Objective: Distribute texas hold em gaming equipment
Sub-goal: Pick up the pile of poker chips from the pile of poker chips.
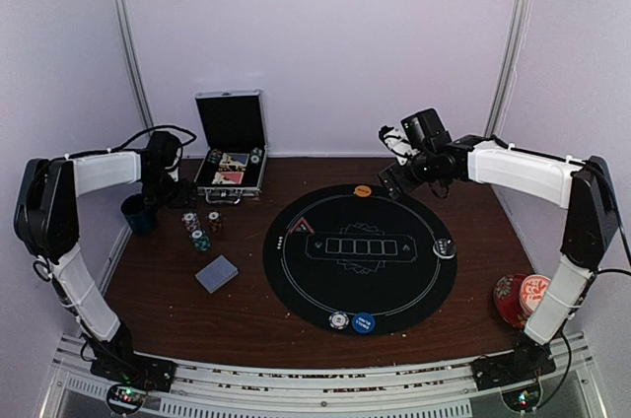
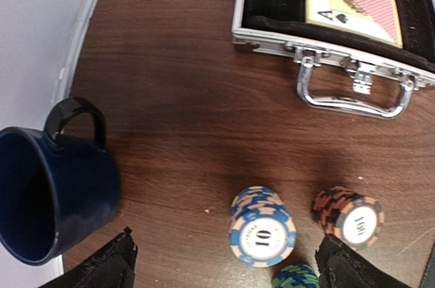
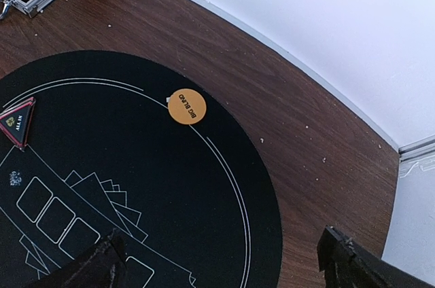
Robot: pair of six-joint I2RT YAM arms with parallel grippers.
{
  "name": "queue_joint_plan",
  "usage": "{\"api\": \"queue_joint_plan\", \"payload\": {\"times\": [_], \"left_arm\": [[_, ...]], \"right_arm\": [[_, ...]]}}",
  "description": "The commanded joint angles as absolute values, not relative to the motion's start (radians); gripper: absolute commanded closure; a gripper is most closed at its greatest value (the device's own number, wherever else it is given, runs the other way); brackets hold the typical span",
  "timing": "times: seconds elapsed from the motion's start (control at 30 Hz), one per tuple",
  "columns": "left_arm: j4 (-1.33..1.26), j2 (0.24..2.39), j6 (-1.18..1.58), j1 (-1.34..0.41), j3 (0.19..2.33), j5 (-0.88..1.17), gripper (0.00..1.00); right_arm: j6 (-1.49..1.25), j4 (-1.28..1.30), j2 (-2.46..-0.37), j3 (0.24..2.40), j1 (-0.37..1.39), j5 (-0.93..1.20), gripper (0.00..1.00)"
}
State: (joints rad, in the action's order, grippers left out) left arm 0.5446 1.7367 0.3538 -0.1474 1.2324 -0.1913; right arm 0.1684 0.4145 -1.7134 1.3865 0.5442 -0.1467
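Observation:
A round black poker mat (image 1: 394,285) lies mid-table. On it are an orange "BIG BLIND" disc (image 3: 187,106), a red triangle marker (image 3: 17,121), a white chip (image 1: 339,320), a blue disc (image 1: 364,322) and a chip (image 1: 446,248) at its right rim. Left of the mat stand three chip stacks: blue (image 2: 262,235), orange-dark (image 2: 349,215) and green (image 2: 296,278). A grey-blue card deck (image 1: 217,273) lies nearer. My left gripper (image 2: 228,271) hangs open just above and short of the stacks, holding nothing. My right gripper (image 3: 224,267) is open over the mat's far right edge, empty.
An open aluminium case (image 1: 232,157) with cards and chips stands at the back left, its handle (image 2: 353,91) facing the stacks. A dark blue mug (image 2: 47,193) sits beside my left gripper. A red floral cup and saucer (image 1: 523,298) stand at the near right.

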Motion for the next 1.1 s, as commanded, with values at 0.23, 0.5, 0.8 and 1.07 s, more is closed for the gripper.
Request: {"api": "queue_joint_plan", "payload": {"times": [0.23, 0.5, 0.8, 1.07], "left_arm": [[0.506, 1.770, 0.328, -0.128, 1.231, -0.043, 0.07], [0.501, 1.802, 0.321, -0.126, 1.228, -0.003, 0.13], [0.497, 1.833, 0.316, -0.122, 1.232, -0.016, 0.18], [0.497, 1.853, 0.311, -0.112, 1.239, -0.008, 0.25]], "right_arm": [[0.174, 0.413, -1.730, 1.384, 0.553, -0.169, 0.00], [0.175, 0.413, -1.733, 1.384, 0.557, -0.172, 0.00], [0.176, 0.411, -1.733, 1.382, 0.561, -0.174, 0.00], [0.181, 0.408, -1.735, 1.381, 0.572, -0.182, 0.00]]}}
